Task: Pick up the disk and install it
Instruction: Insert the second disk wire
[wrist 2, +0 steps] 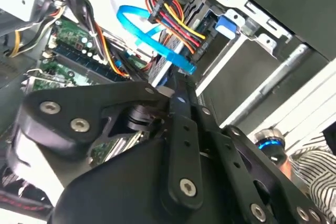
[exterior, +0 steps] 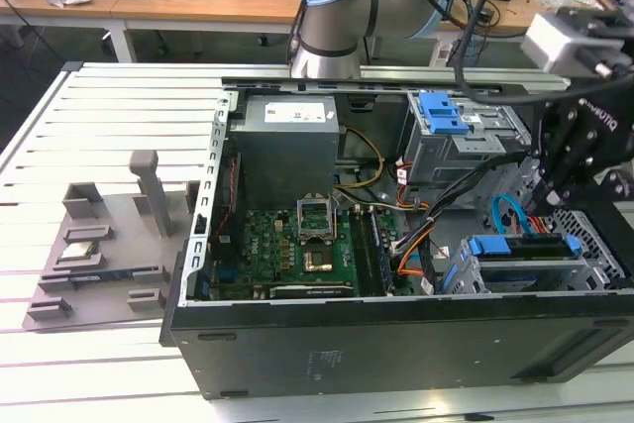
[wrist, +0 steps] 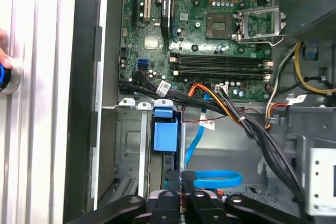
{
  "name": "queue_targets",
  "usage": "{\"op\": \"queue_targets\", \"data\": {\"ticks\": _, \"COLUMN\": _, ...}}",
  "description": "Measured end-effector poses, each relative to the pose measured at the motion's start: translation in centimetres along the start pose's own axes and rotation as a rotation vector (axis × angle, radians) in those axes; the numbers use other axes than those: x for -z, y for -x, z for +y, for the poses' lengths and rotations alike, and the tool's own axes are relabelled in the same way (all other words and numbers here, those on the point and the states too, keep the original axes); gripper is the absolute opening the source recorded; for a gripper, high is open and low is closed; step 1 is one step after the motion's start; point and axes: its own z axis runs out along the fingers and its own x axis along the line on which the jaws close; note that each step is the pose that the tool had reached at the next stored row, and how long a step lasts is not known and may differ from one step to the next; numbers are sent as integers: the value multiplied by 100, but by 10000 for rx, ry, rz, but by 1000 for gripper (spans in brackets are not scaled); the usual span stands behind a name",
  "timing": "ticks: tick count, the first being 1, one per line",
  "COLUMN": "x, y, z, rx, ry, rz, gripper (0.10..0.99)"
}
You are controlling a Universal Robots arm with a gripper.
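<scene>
The disk, silver with a blue plastic frame, lies in the lower drive bay at the front of the open computer case, on the exterior view's right. The first wrist view shows it edge-on as a blue block between the bay's metal rails. My black gripper hangs just above the disk's near end, with its fingers pressed together. Whether the fingertips touch the disk's edge I cannot tell. In the second wrist view the gripper points into the bay beside the cables.
A looped blue data cable and a bundle of power wires lie close beside the fingers. A grey cage with a blue latch stands behind the bay. The motherboard covers part of the case floor. A person's hand rests by a blue-ringed button. A grey fixture plate lies on the exterior view's left.
</scene>
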Motion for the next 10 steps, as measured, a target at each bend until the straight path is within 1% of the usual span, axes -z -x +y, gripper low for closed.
{"op": "queue_targets", "data": {"ticks": 1, "x": 45, "y": 3, "z": 2, "rx": 0, "ry": 0, "rz": 0, "gripper": 106}}
{"op": "queue_targets", "data": {"ticks": 3, "x": 109, "y": 4, "z": 5, "rx": 0, "ry": -1, "rz": -1, "gripper": 106}}
{"op": "queue_targets", "data": {"ticks": 5, "x": 143, "y": 3, "z": 7, "rx": 0, "ry": 0, "rz": -3, "gripper": 106}}
{"op": "queue_targets", "data": {"ticks": 10, "x": 146, "y": 3, "z": 7, "rx": 0, "ry": 0, "rz": 0, "gripper": 106}}
